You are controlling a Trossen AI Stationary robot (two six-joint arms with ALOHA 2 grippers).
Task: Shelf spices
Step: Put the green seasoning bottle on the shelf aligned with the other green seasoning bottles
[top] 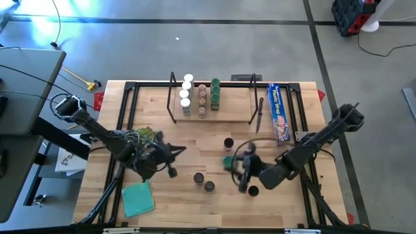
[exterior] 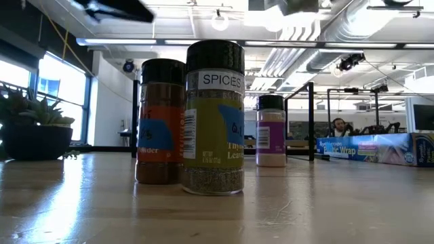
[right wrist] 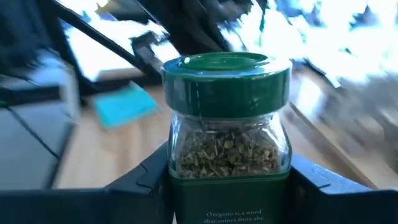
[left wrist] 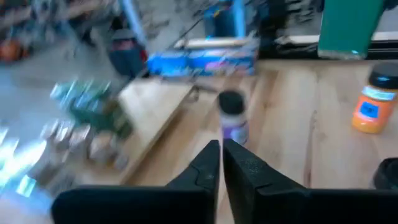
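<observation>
The shelf (top: pixel 211 112), a low wooden rack, stands at the table's far middle and bears rows of spice jars with white (top: pixel 187 83), tan (top: pixel 202 99) and green lids (top: pixel 215 92). My right gripper (top: pixel 234 165) hovers right of centre, shut on a green-lidded jar of dried leaves (right wrist: pixel 227 118). Loose jars with dark lids stand on the table near it (top: pixel 228 143), (top: pixel 199 177), (top: pixel 209 186), (top: pixel 253 190). My left gripper (top: pixel 173 158) is at centre left, shut with nothing in it (left wrist: pixel 221 163); it points toward a purple-labelled jar (left wrist: pixel 232 118). My right gripper pinches the green-lidded jar's glass body (right wrist: pixel 180 163), below the lid, between its two fingers (right wrist: pixel 146 180), one on each side. The fingers come nearly level from the table's right. The jar stands upright in the hold, lid up, and seems lifted clear of the table.
A long blue wrap box (top: pixel 279 114) lies right of the shelf, and a teal cloth (top: pixel 138 198) lies at the near left. A small potted plant (top: pixel 146 134) sits behind my left gripper. In the low view, two jars (exterior: pixel 213 118) stand close together and a third stands farther back.
</observation>
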